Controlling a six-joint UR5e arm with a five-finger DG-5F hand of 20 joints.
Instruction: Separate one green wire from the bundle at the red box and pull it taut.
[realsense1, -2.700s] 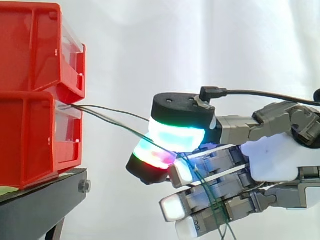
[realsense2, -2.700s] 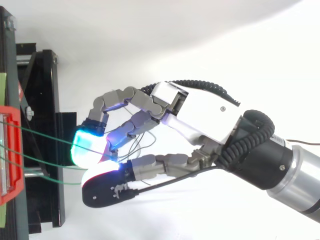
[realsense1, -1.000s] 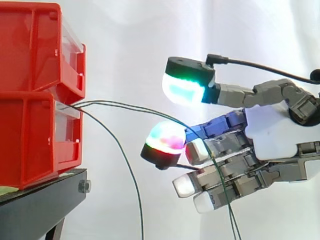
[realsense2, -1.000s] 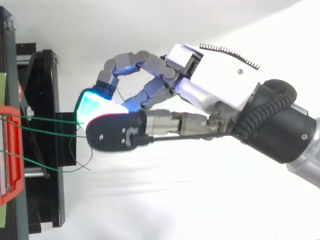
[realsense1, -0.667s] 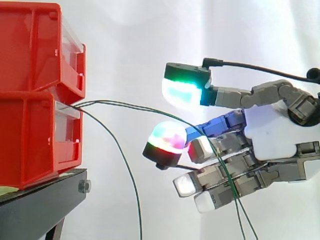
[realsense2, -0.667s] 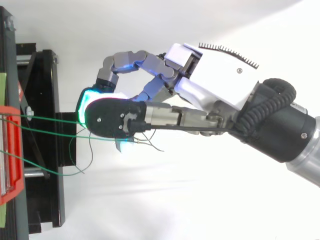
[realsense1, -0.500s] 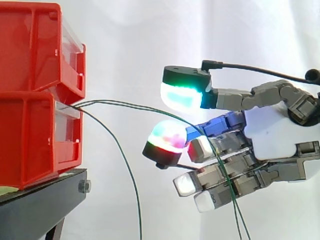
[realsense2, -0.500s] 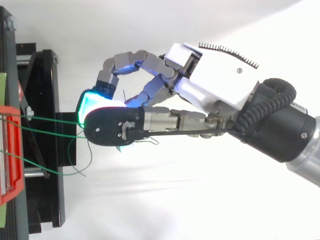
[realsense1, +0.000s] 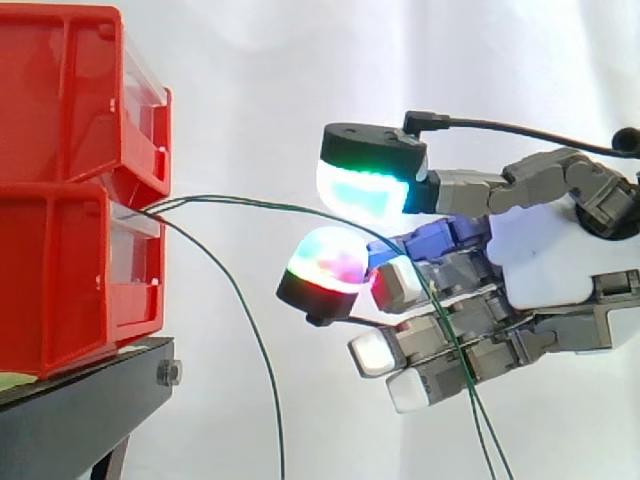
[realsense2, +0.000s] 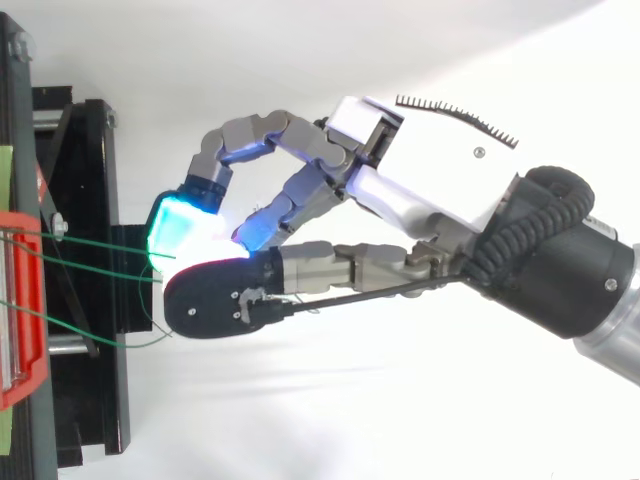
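Hand edged upward, side view, wires seemingly loose between pads

Robotics lab test set-up, not a home or shop. A mechanical hand with glowing fingertip pads reaches in on a silver metal arm. Behind the hand, a plain white curtain closes off the whole background. Just beyond the fingertips, two red plastic bins sit stacked on a black metal stand with an exposed bolt, a bare fixture of the kind used for experiments.
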